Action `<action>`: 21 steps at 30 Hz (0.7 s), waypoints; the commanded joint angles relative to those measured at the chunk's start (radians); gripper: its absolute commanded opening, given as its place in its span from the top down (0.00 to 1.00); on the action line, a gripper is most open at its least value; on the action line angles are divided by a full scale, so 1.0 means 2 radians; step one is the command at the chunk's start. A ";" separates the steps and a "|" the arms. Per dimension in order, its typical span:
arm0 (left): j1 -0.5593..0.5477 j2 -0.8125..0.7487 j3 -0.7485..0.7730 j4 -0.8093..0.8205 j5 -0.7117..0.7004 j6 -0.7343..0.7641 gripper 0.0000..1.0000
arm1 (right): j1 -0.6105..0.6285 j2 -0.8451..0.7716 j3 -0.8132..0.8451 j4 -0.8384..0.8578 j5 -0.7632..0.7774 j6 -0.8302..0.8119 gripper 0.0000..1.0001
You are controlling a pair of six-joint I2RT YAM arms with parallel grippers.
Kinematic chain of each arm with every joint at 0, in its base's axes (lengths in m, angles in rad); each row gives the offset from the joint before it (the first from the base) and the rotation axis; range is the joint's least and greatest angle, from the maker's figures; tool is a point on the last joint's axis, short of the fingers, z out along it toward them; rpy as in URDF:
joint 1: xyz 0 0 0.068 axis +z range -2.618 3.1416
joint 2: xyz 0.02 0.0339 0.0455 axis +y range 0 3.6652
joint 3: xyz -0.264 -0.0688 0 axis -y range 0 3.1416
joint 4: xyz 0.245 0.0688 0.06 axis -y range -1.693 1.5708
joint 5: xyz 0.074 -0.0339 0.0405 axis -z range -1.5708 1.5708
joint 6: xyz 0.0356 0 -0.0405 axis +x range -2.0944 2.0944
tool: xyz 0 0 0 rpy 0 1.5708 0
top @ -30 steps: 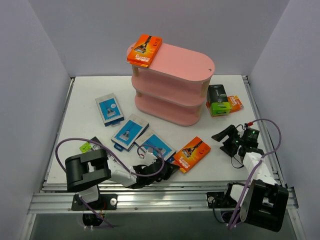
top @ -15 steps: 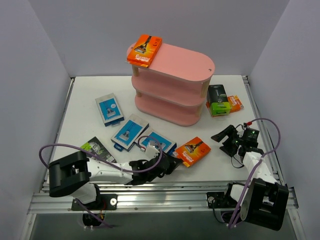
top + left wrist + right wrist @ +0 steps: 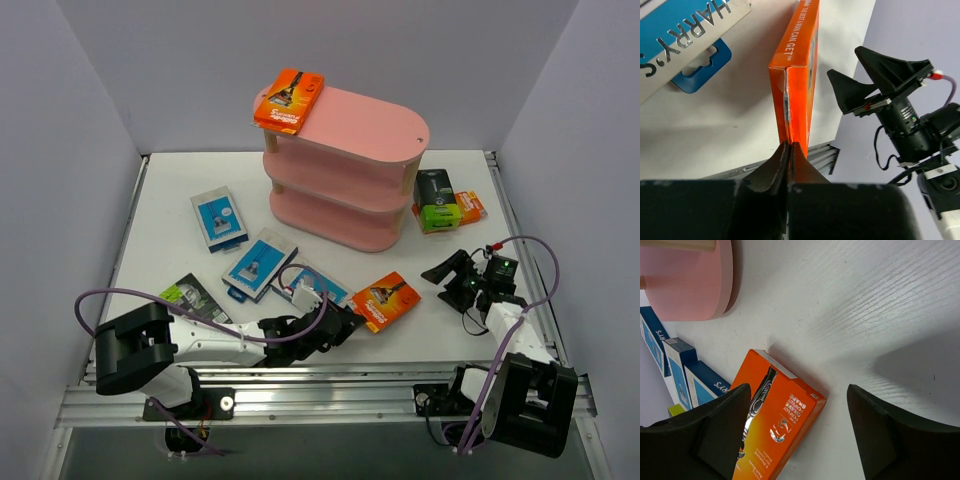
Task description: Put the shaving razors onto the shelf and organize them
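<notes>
Orange razor pack (image 3: 385, 300) — held up off the table (image 3: 170, 190), well short of the shelf (image 3: 370, 125); left gripper (image 3: 345, 320) closed, tips clamped on its near end, lifting. Right gripper (image 3: 447, 272) — jaws apart nearby; empty, keeping still while the left holds the pack.

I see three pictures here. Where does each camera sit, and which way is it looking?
Top: above and behind the arms, looking down on the table, pink shelf and packs; left arm and right arm show.
Left wrist: on the left arm, looking along its shut fingers at the orange pack's end, the right arm beyond.
Right wrist: on the right arm, looking down between its open fingers at the table.
Shared: all three show that orange pack.
</notes>
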 commanded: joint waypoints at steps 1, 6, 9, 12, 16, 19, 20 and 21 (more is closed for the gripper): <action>0.003 -0.009 0.026 0.008 -0.005 0.061 0.98 | -0.004 0.001 0.003 0.005 -0.013 -0.011 0.27; 0.003 -0.036 0.091 -0.089 -0.029 0.150 0.98 | -0.004 0.001 0.003 0.006 -0.014 -0.011 0.27; 0.003 -0.053 0.116 -0.139 -0.044 0.205 0.98 | -0.004 0.003 0.002 0.009 -0.015 -0.010 0.28; 0.006 -0.067 0.139 -0.178 -0.054 0.258 0.98 | -0.004 0.003 0.002 0.009 -0.014 -0.010 0.28; 0.013 -0.072 0.177 -0.243 -0.058 0.316 0.98 | -0.004 0.004 0.002 0.011 -0.013 -0.009 0.28; 0.023 -0.070 0.203 -0.301 -0.040 0.342 0.98 | -0.004 0.005 0.002 0.014 -0.014 -0.010 0.28; 0.029 -0.069 0.209 -0.309 -0.034 0.351 0.98 | -0.004 0.005 0.001 0.015 -0.017 -0.011 0.28; 0.032 -0.067 0.214 -0.316 -0.021 0.357 0.98 | -0.004 0.005 -0.001 0.018 -0.019 -0.011 0.28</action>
